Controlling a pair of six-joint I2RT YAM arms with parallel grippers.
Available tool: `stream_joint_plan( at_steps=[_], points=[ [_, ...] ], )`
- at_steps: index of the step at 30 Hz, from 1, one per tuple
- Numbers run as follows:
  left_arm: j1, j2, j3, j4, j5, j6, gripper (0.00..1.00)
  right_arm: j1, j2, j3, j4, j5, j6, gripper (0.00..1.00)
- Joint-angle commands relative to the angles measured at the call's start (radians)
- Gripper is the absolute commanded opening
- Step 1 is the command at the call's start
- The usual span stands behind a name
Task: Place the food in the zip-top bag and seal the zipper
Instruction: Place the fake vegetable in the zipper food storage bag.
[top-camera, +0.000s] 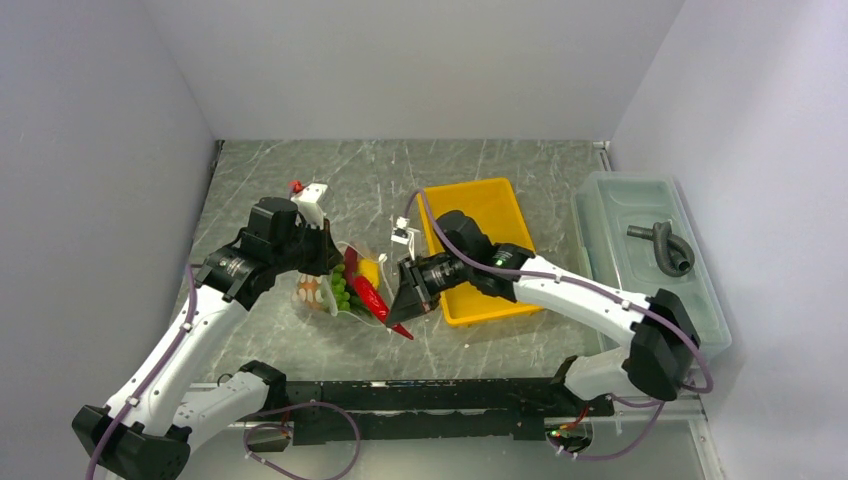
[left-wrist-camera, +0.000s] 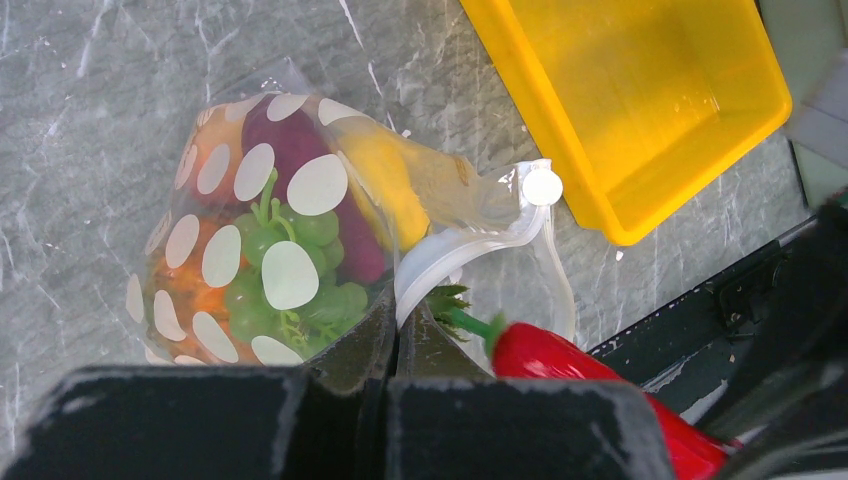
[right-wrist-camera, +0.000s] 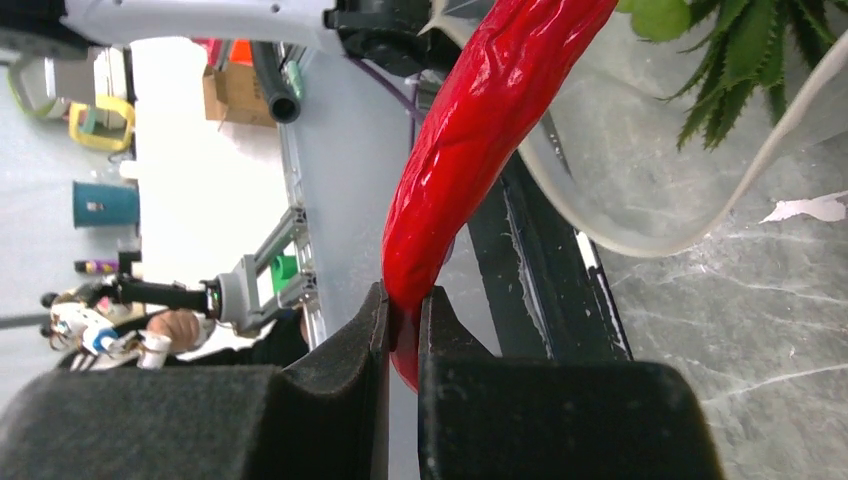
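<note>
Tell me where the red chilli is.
Top view: the red chilli is left of the yellow tray, its tip pinched by the right gripper, its stem end at the zip-top bag's mouth.

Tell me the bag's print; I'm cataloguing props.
The bag is clear plastic with white polka dots; the left wrist view shows it best.

Overhead, the left arm (top-camera: 270, 240) covers the upper left of the zip-top bag (top-camera: 312, 292). From the left wrist, the red chilli (left-wrist-camera: 545, 352) runs off the bottom edge at lower right; the yellow tray (left-wrist-camera: 620, 100) is cut by the top edge. From the right wrist, the chilli's tip is hidden inside the right claw (right-wrist-camera: 403, 300), and the pineapple leaves (right-wrist-camera: 745, 60) are cropped at upper right.
</note>
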Motion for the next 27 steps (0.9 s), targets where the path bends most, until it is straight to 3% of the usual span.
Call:
stream_joint_plan(
  at_steps=[1, 27],
  points=[
    [-0.003, -0.012, 0.004, 0.016, 0.021, 0.005, 0.00, 0.008, 0.040, 0.039, 0.145, 0.095, 0.138, 0.00],
    [-0.003, -0.006, 0.003, 0.025, 0.067, 0.005, 0.00, 0.013, 0.268, 0.045, 0.523, 0.413, 0.553, 0.00]
  ],
)
